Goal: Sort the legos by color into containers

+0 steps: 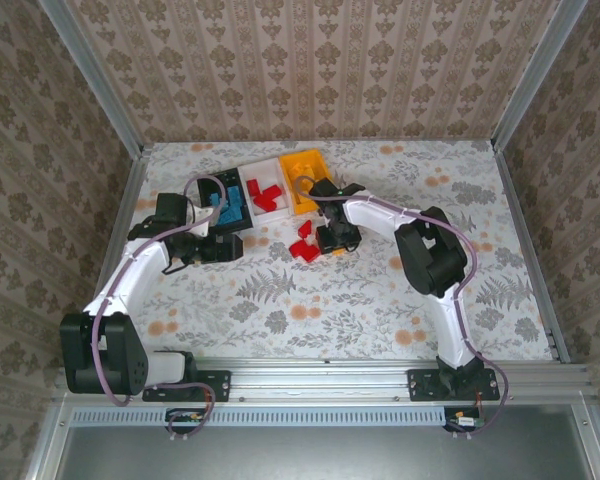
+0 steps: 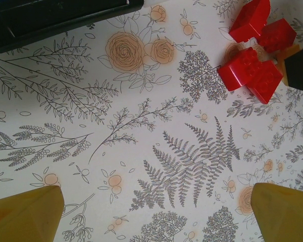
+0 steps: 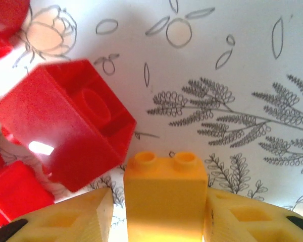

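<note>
Red, blue and yellow plastic bricks on a floral-print table (image 1: 380, 300), with three joined bins in a row toward its far side. White bin (image 1: 280, 172) in the middle of the row, black bin (image 1: 236, 182) touching its left side, yellow bin (image 1: 308, 165) touching its right. Red bricks (image 1: 264, 194) lying inside the white bin; blue bricks (image 1: 225, 207) in the bin on its left. Loose red cluster (image 1: 303, 246) on the table on the near side of the white bin, a little to the right, pieces touching and tipped at angles. Right gripper (image 3: 160, 201) down at the table, near of the white bin and further right than the cluster, narrow, with a yellow brick (image 3: 164, 176) between its fingers (image 3: 242, 219), studs toward the top of the wrist view. One pad touching the brick, a sliver of table at the other, so cannot tell whether truly gripped. Tilted red brick (image 3: 65, 131), hollow underside facing the camera, just beside the yellow one. Left gripper (image 2: 155, 214) near of the white bin and to its left, over bare table, jaws wide apart, holding nothing.
</note>
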### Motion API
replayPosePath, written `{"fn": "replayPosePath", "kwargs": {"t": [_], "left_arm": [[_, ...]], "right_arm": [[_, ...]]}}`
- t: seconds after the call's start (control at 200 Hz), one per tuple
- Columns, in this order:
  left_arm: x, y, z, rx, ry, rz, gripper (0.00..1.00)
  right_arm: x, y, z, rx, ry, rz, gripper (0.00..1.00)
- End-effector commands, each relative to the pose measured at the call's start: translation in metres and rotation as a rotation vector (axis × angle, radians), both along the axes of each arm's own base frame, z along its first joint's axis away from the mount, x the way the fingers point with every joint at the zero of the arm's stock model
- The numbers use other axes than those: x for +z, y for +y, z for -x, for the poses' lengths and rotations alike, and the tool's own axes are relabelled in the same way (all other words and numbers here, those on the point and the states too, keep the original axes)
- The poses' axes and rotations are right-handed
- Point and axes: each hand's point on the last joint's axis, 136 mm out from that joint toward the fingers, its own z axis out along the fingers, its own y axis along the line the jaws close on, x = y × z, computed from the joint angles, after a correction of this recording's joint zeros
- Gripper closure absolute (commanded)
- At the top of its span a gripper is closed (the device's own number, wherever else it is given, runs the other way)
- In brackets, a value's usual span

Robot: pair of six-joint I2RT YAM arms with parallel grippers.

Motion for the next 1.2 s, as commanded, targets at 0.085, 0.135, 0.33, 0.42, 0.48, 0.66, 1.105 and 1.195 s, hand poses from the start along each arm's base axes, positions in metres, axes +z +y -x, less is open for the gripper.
{"fn": "replayPosePath", "kwargs": {"t": [0.085, 0.135, 0.33, 0.42, 0.48, 0.66, 1.105, 1.195], "left_arm": [[-0.001, -0.001, 0.004, -0.02, 0.013, 0.002, 0.03], [-0.002, 0.0, 0.004, -0.019, 0.013, 0.001, 0.03], [-0.002, 0.0, 0.004, -0.019, 0.013, -0.001, 0.04], [-0.002, 0.0, 0.004, -0.018, 0.012, 0.0, 0.03], [-0.001, -0.001, 0.004, -0.02, 0.011, 0.002, 0.03], [-0.001, -0.001, 0.004, -0.02, 0.011, 0.005, 0.03], [-0.003, -0.004, 0.006, -0.033, 0.016, 0.003, 0.03], [-0.004, -0.006, 0.007, -0.038, 0.02, 0.001, 0.03]], "right_arm": [[-0.001, 0.003, -0.02, -0.006, -0.056, 0.025, 0.57], [0.0, 0.002, -0.019, -0.008, -0.054, 0.026, 0.59], [0.025, -0.004, -0.01, -0.024, -0.087, 0.009, 0.66], [0.05, -0.004, -0.008, -0.03, -0.122, -0.021, 0.66], [0.071, -0.001, -0.011, -0.028, -0.16, -0.056, 0.66], [0.133, 0.02, -0.048, 0.017, -0.324, -0.16, 0.66], [0.162, 0.071, -0.19, -0.001, -0.746, -0.239, 0.64], [0.151, 0.074, -0.206, -0.026, -0.725, -0.244, 0.63]]}}
